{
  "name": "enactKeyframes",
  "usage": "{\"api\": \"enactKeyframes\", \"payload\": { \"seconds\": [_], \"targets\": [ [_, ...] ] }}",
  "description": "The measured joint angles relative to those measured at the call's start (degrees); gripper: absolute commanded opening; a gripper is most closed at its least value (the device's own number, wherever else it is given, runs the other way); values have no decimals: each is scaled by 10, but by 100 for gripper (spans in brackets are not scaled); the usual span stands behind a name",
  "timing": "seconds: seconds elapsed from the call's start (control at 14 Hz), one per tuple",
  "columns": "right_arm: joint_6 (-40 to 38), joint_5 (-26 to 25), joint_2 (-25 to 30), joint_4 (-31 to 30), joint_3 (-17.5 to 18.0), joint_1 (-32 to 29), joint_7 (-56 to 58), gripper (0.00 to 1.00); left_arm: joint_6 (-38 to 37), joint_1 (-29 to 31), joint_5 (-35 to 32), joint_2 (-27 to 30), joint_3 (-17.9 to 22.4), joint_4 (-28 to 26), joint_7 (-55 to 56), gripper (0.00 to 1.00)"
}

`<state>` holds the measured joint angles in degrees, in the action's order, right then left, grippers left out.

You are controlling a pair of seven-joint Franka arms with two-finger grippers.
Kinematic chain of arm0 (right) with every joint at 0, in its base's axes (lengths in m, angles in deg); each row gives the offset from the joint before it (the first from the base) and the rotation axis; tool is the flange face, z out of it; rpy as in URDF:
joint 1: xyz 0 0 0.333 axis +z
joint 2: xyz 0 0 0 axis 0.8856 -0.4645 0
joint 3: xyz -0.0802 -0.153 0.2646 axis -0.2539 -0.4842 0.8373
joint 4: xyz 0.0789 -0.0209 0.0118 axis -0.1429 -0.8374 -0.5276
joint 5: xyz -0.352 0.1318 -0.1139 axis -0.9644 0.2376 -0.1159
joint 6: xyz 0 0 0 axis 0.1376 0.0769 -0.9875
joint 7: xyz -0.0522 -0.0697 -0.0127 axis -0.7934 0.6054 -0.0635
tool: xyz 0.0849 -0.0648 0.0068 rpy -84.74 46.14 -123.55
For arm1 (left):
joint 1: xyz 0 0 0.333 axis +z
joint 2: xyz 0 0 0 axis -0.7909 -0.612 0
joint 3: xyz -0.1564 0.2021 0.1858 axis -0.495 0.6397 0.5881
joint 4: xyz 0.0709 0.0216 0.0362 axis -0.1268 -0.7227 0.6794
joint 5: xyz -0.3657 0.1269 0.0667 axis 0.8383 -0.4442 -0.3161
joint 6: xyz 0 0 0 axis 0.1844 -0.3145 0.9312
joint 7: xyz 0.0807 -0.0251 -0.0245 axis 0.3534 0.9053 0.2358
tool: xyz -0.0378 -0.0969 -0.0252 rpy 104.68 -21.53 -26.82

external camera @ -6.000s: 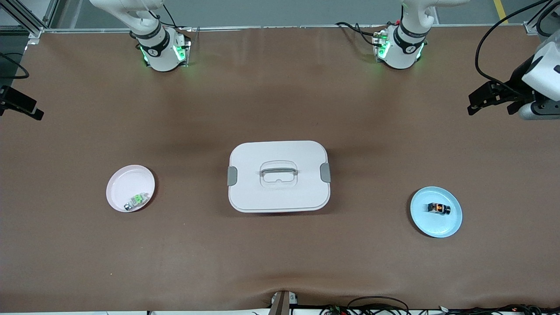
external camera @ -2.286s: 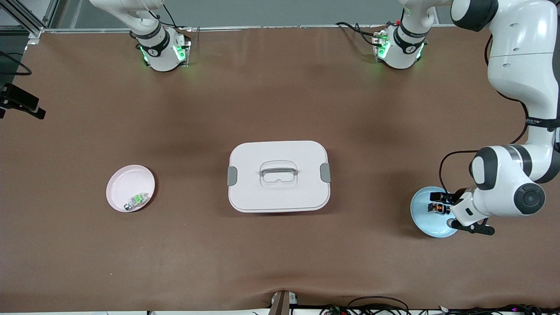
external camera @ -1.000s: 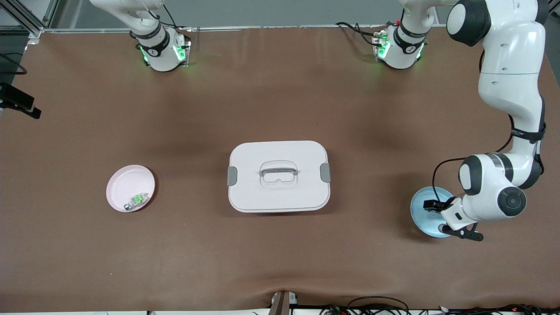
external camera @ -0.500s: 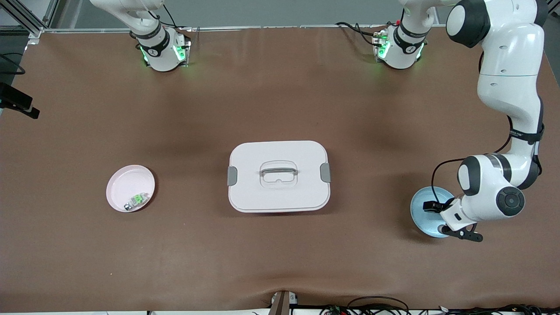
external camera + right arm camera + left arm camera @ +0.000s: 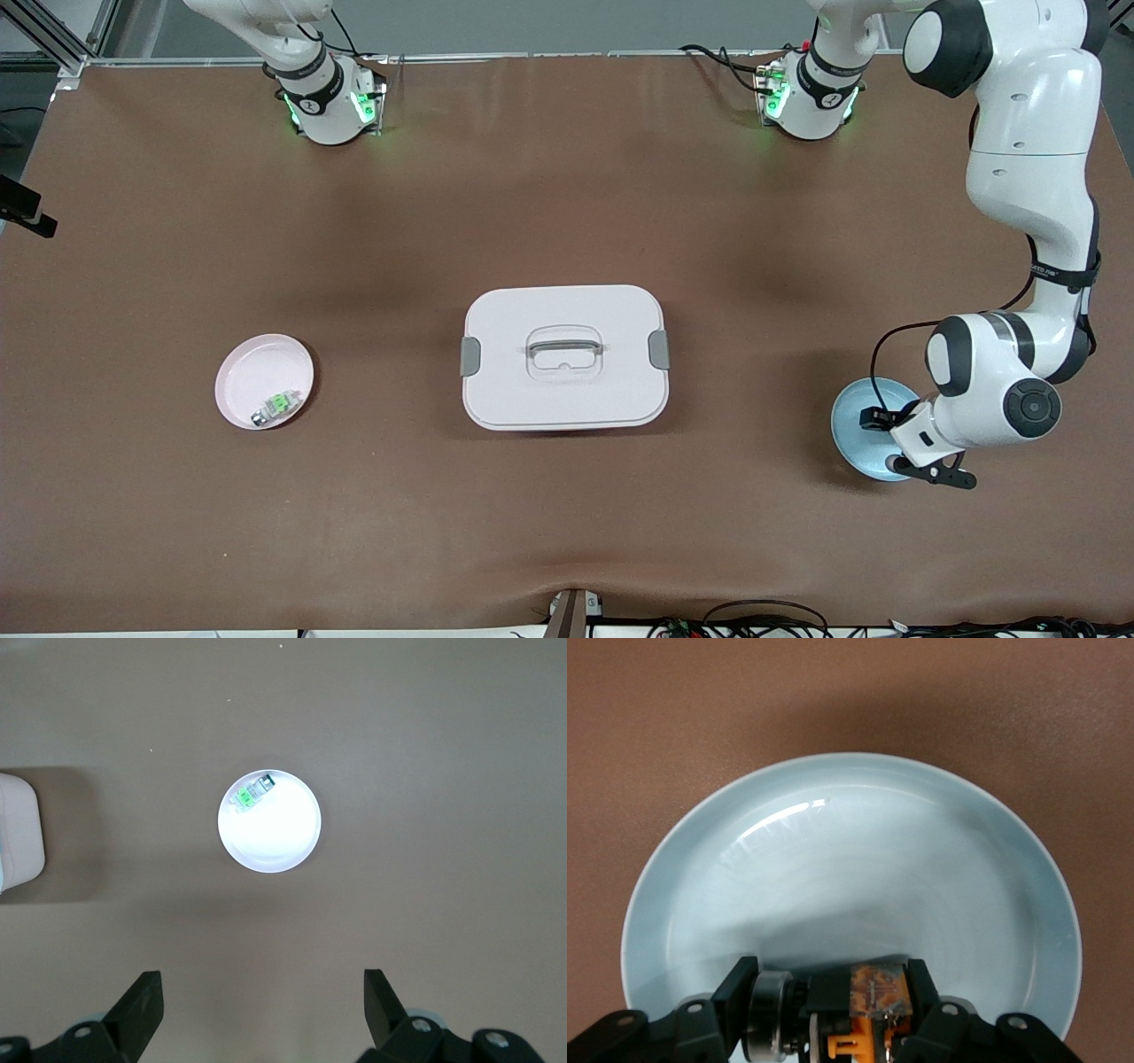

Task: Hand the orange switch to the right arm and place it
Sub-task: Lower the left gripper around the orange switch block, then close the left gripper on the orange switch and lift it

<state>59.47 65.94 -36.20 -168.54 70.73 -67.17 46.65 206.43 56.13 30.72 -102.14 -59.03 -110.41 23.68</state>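
Brown matting covers the table (image 5: 567, 204) from end to end. Toward the right arm's end sits a pink plate (image 5: 244, 372) with a green-faced part (image 5: 281, 403) in it, and the right gripper (image 5: 264, 1010) waits high over that plate, fingers spread wide and empty. At mid-table lies a white lidded box (image 5: 563, 356). Toward the left arm's end, the left gripper (image 5: 833, 992) is down in the blue plate (image 5: 850, 842), its fingers closed onto the orange switch (image 5: 877, 990), which still rests on the plate. The pickup looks just made; next would be a straight lift, then a carry toward the right gripper for the handover. No readable writing shows on anything.
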Motion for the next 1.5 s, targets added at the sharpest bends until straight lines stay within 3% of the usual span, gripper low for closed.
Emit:
{"api": "enactKeyframes", "payload": {
  "seconds": [0.43, 0.79, 1.14, 1.5],
  "targets": [
    [0, 2, 0, 0, 7, 10, -11, 100, -10, 0, 4, 7, 0, 6, 47, 22],
    [0, 2, 0, 0, 7, 15, -19, 100, -39, -1, 33, 50, -4, 14, 213, 22],
    [0, 2, 0, 0, 6, 16, -20, 100, -67, -1, 116, 110, -17, 15, 455, 21],
    [11, 2, 0, 0, 6, 18, -20, 100, -124, -2, 216, 168, -29, 15, 583, 21]
  ]
}}
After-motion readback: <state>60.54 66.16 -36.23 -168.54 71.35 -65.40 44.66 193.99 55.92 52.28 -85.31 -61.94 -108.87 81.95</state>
